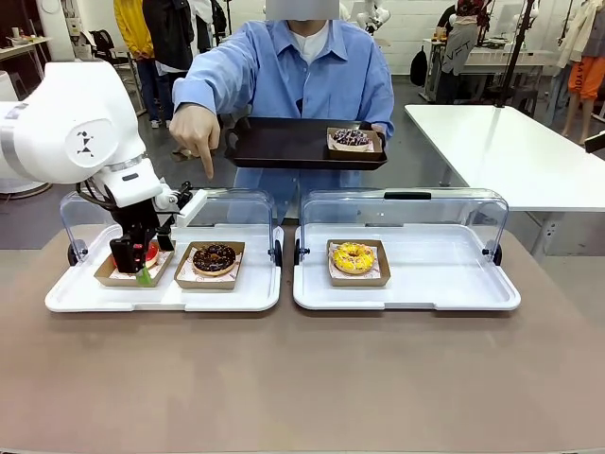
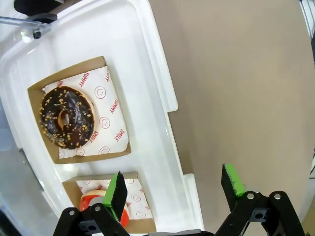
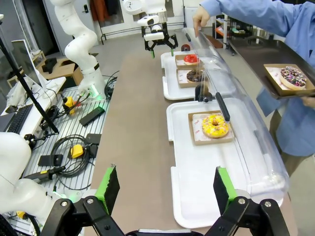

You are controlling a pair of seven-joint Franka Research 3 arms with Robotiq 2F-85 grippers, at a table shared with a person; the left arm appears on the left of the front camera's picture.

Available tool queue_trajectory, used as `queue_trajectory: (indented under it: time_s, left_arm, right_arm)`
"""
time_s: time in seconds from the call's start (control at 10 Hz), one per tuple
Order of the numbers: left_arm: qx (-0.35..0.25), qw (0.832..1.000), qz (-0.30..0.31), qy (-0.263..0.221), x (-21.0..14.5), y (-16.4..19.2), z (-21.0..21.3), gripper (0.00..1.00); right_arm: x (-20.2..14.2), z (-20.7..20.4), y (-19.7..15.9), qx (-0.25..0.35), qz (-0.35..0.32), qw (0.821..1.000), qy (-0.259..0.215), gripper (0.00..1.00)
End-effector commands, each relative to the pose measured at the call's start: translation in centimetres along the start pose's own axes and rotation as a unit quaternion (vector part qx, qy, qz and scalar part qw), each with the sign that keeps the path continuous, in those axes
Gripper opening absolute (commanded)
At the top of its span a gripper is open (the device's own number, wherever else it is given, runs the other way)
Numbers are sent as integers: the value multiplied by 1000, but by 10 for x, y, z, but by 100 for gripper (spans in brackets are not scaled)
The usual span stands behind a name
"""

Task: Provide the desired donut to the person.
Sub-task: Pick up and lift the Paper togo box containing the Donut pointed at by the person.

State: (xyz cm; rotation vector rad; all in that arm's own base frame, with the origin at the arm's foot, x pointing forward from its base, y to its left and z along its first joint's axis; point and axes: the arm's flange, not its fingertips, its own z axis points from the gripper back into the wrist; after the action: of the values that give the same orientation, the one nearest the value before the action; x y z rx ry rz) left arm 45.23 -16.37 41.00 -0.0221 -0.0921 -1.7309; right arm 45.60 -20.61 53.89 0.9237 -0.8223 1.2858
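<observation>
At the far left the left gripper (image 1: 142,270) hung low over the left tray (image 1: 161,298), jaws wide and holding nothing. In its wrist view one green pad (image 2: 117,192) sat over the red donut (image 2: 93,202) in its cardboard box and the other over the bare table (image 2: 236,88) past the tray's rim. Whether the pad touched the donut could not be told.

Just beside the red donut lay the chocolate donut (image 1: 215,257), in its own box in the same tray. Behind both, the clear lid (image 1: 232,203) stood open.

Above that tray the person (image 1: 293,76) held a hand (image 1: 197,128) with its forefinger pointing down, roughly in line with the chocolate donut in the front view. Which donut it meant could not be told. The other hand was under a black tray (image 1: 274,142) carrying a sprinkled donut (image 1: 352,138).

To the right, the right tray (image 1: 425,284) held the yellow donut (image 1: 353,257) alone, its lid also open.

The right gripper (image 3: 166,189) hovered well back from that donut, above the table and the tray's near end, jaws spread wide and empty.
</observation>
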Motion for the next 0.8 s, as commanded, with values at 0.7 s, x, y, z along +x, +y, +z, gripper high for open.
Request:
queue_trajectory:
  time_s: [0.7]
  left_arm:
    - [7, 998, 13, 57, 23, 37, -62, 100]
  right_arm:
    - [1, 1, -1, 4, 1, 1000, -4, 100]
